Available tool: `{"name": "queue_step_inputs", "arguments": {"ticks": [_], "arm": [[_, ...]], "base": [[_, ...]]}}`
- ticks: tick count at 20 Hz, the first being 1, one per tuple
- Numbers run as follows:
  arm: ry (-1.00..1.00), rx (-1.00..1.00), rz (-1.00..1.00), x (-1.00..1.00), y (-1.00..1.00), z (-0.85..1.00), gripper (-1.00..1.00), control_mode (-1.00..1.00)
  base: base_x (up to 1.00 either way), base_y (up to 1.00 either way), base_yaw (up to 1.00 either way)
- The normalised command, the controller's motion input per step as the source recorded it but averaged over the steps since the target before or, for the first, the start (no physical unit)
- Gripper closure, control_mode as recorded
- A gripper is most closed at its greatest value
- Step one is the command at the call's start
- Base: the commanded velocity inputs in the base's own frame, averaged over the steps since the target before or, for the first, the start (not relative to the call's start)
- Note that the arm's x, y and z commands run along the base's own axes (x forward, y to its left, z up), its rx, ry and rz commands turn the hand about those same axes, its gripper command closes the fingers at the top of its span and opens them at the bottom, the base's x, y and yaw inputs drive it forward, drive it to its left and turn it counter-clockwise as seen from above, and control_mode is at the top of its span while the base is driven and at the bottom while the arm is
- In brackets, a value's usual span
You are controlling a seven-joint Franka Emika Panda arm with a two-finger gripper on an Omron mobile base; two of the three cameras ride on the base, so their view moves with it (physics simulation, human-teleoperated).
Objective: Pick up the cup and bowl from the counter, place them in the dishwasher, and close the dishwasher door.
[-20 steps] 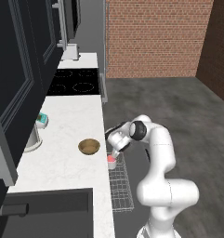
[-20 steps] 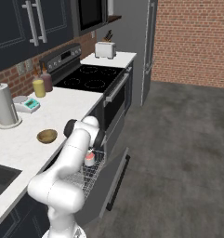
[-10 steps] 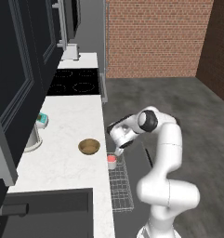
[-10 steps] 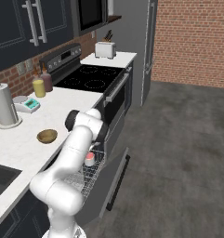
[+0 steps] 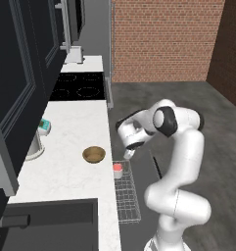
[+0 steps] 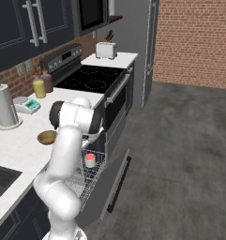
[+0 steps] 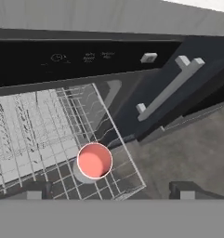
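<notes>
Hovering wide open and empty, the gripper hangs just above the cup, which stands upright in the dishwasher's pulled-out wire rack. The bowl sits on the counter.

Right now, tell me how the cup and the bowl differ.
The cup stands in the dishwasher's wire rack; the bowl sits on the counter. The cup is narrow, white and pinkish-red; the bowl is wide, shallow and golden-brown. Both stand upright, untouched by the claw.
</notes>
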Motion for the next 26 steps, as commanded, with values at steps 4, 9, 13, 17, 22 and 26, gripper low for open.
{"name": "queue_step_inputs", "arguments": {"ticks": [4, 9, 13, 17, 22, 26], "arm": [[0.06, 0.12, -0.28, -0.65, -0.03, 0.93, -1.0, -1.0], [0.09, 0.11, -0.42, -0.43, -0.03, 0.98, -1.0, -1.0], [0.08, 0.16, -0.4, -0.41, -0.24, 1.0, -1.0, -1.0], [0.08, 0.2, -0.34, -0.34, -0.26, 1.0, -1.0, -1.0], [0.03, 0.21, -0.26, -0.19, -0.28, 1.0, -1.0, -1.0], [0.03, 0.24, -0.19, -0.11, -0.33, 1.0, -1.0, -1.0]], "base": [[0.0, 0.0, 0.0], [0.0, 0.0, 0.0], [0.0, 0.0, 0.0], [0.0, 0.0, 0.0], [0.0, 0.0, 0.0], [0.0, 0.0, 0.0]]}}
